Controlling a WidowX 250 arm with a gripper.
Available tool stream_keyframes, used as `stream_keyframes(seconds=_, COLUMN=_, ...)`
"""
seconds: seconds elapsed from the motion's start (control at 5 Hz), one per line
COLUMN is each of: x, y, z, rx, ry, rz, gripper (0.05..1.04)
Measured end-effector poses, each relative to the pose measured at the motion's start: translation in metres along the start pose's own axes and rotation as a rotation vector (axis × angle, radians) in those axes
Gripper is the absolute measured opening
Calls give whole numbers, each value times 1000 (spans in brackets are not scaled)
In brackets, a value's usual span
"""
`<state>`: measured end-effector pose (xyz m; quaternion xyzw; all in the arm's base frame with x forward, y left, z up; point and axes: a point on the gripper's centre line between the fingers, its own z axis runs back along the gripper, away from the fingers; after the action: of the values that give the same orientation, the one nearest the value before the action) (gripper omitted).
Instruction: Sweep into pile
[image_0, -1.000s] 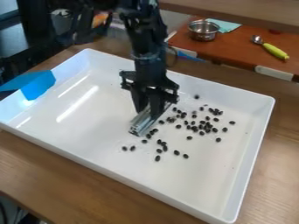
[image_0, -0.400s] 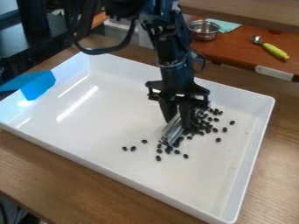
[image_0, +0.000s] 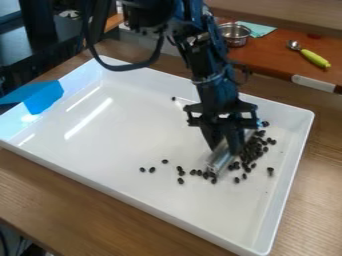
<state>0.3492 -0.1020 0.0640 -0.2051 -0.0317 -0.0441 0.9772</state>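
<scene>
The black gripper (image_0: 227, 148) hangs low over the right half of the white tray (image_0: 107, 150), shut on a silvery metallic bar (image_0: 219, 162) that lies slanted at the tray floor. Against the bar's right side a dense cluster of small dark beans (image_0: 252, 150) is gathered. Several looser beans (image_0: 180, 172) lie in front and to the left of the bar, and a single bean (image_0: 174, 98) rests near the back wall. The arm covers part of the floor behind the bar.
Raised white walls enclose the tray, with a blue piece (image_0: 44, 96) at its left corner. Behind, on a reddish-brown surface, are a metal pot (image_0: 234, 35), a teal cloth (image_0: 258, 29) and a green-handled scoop (image_0: 314, 58).
The gripper and bar have moved to the right across the tray. Beans that were spread out are pushed rightward into a tighter cluster, while a few at the lower left stay put.
</scene>
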Motion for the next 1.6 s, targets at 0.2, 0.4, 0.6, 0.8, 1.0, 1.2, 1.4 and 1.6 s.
stream_keyframes(seconds=0.2, x=-4, y=-9, z=-1, rx=-34, ry=25, rz=-1, gripper=342)
stream_keyframes(seconds=0.4, x=-6, y=-6, z=6, rx=-42, ry=30, rz=-13, gripper=342)
stream_keyframes(seconds=0.6, x=1, y=10, z=48, rx=-21, ry=-74, rz=-24, gripper=342)
stream_keyframes(seconds=0.8, x=-7, y=39, z=85, rx=47, ry=-161, rz=-48, gripper=342)
stream_keyframes(seconds=1.0, x=-14, y=60, z=101, rx=170, ry=-211, rz=-89, gripper=342)
stream_keyframes(seconds=1.2, x=-29, y=104, z=96, rx=371, ry=-203, rz=2, gripper=342)
stream_keyframes(seconds=1.4, x=-35, y=120, z=90, rx=456, ry=-205, rz=14, gripper=342)
stream_keyframes(seconds=1.6, x=-41, y=127, z=85, rx=482, ry=-190, rz=43, gripper=342)
